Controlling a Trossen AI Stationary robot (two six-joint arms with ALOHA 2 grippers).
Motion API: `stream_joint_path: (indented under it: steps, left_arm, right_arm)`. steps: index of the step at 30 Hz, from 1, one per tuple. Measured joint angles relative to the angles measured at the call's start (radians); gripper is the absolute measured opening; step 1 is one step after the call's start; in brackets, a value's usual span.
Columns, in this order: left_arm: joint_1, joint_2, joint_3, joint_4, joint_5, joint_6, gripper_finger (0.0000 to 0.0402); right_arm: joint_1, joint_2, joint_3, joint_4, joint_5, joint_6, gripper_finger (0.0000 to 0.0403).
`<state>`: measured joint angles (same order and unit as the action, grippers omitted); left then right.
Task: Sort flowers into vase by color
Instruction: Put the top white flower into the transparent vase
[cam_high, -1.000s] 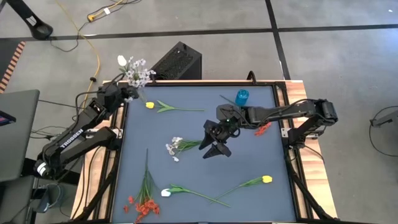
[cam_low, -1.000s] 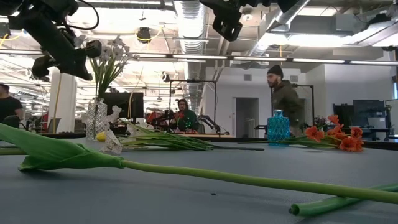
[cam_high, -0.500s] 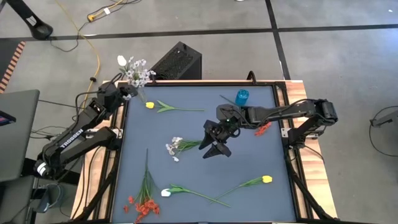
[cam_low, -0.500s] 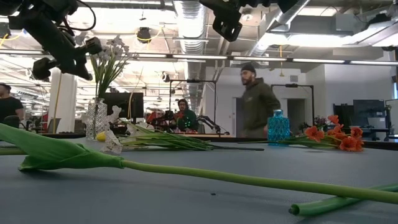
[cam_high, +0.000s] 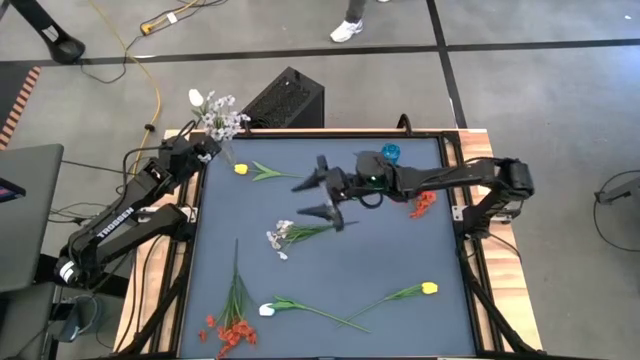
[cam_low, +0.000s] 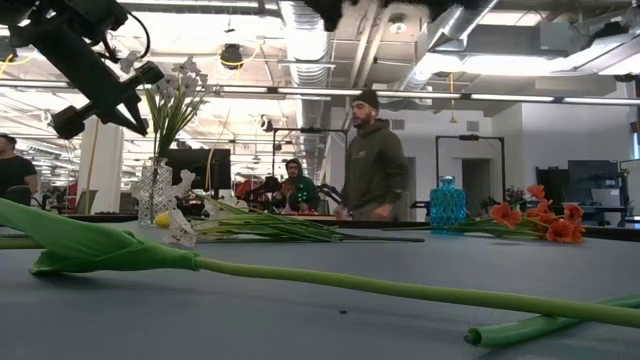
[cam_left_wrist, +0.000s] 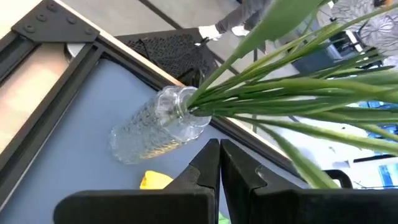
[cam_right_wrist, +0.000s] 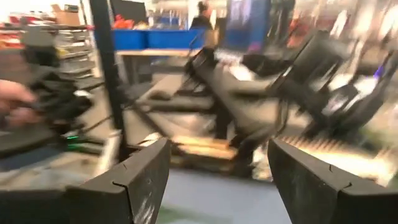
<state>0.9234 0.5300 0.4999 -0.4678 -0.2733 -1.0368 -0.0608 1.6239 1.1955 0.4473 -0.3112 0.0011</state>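
White flowers (cam_high: 216, 118) stand in a clear glass vase (cam_left_wrist: 155, 127) at the table's far left corner. My left gripper (cam_left_wrist: 219, 158) hovers shut just beside the vase, holding nothing. My right gripper (cam_high: 306, 198) hangs open above the table's middle, level, fingers pointing toward the left edge, nothing between them. Below it a white flower (cam_high: 281, 238) lies flat. A yellow flower (cam_high: 241, 169) lies near the vase. A blue vase (cam_high: 390, 153) stands at the far edge, with red flowers (cam_high: 422, 205) lying near it.
More flowers lie along the near side: red ones (cam_high: 228, 330), a white one (cam_high: 268, 310) and a yellow one (cam_high: 428, 288). A long green stem (cam_low: 300, 280) crosses the low view's foreground. A person (cam_low: 372, 160) walks behind the table.
My right gripper has risen and swung up from pointing down to level, moving toward the table's far left, and has stayed open. My left gripper has rolled about its own axis in place beside the clear vase. No flower has moved.
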Motion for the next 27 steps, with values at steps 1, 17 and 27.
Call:
stream_joint_path:
  steps: [1, 17, 27]
  left_arm:
    - [0.000, 0.000, 0.000, 0.001, 0.000, -0.013, 0.0000]
    - [0.000, 0.000, 0.000, 0.010, 0.108, 0.028, 0.0000]
    - [0.000, 0.000, 0.000, -0.001, 0.110, 0.039, 0.0000]
  right_arm:
    - [-0.014, 0.024, 0.011, 0.037, 0.000, -0.018, 0.0296]
    - [-0.101, 0.414, 0.445, 0.006, -0.069, 0.005, 0.0296]
    - [-0.111, 0.651, 0.731, -0.007, 0.008, 0.022, 0.0295]
